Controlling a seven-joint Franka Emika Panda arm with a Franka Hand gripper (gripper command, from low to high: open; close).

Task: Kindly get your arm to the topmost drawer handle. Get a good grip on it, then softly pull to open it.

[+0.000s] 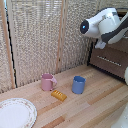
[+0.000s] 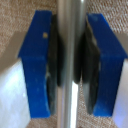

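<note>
While the silver bar of the topmost drawer handle (image 2: 69,60) runs straight through the wrist view, the pincer (image 2: 70,62) is clenched on it, its dark inner pads pressed against the metal from both sides. One blue-tipped finger (image 2: 37,62) stands on one side of the bar and the other on the opposite side, with woven beige backing showing behind them.

Seen from the exterior view, that handle is hidden behind the arm (image 1: 102,25), whose glossy white bulk with a round blue mark reaches in at the far right of the scene, up against the dark brown drawer cabinet (image 1: 112,57). Below the arm, the lower drawer's handle (image 1: 107,60) shows as a thin pale line across its front.

On the wooden table (image 1: 95,107), nearer and to the left of the cabinet, a blue cup (image 1: 78,85) stands upright. A pink mug (image 1: 48,82) stands further left, and a small orange block (image 1: 59,95) lies between and in front of them. A white plate (image 1: 15,113) sits at the near left corner. A woven screen (image 1: 37,35) backs the scene.
</note>
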